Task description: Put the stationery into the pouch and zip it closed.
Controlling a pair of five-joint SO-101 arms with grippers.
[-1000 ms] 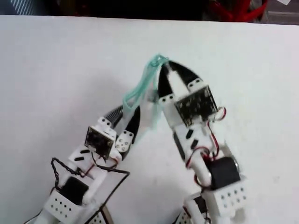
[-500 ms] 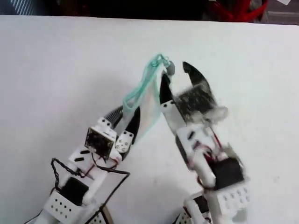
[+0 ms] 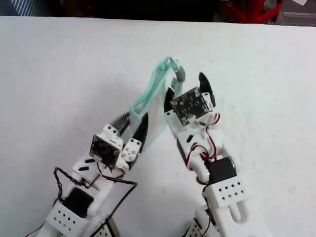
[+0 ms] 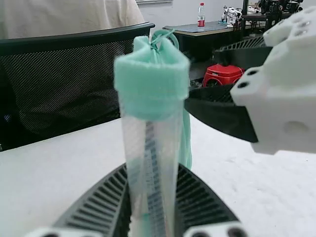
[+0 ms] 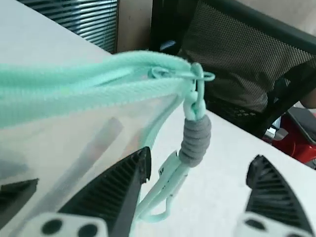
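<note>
Right gripper (image 3: 187,88) gapes wide at the pouch's (image 3: 150,106) far end, with the grey zipper pull (image 5: 195,140) dangling between its jaws. Left gripper (image 3: 136,118) pinches the near end, holding the pouch lengthwise between them.

I count two grippers, both mine: my left gripper (image 3: 138,117) and my right gripper (image 3: 185,85). There is one pouch (image 3: 147,98), pinched between my left fingers and reaching to just ahead of my right ones. It has one grey pull (image 5: 195,140), which hangs between my right gripper's spread fingers. Through the clear wall, right above my left fingers, I make out one strip with scale marks (image 4: 150,163). Under both tools is one table (image 3: 59,74). Far beyond my left gripper stand one mesh chair (image 4: 59,84), one red box (image 4: 222,75) and one bottle (image 4: 201,14).
</note>
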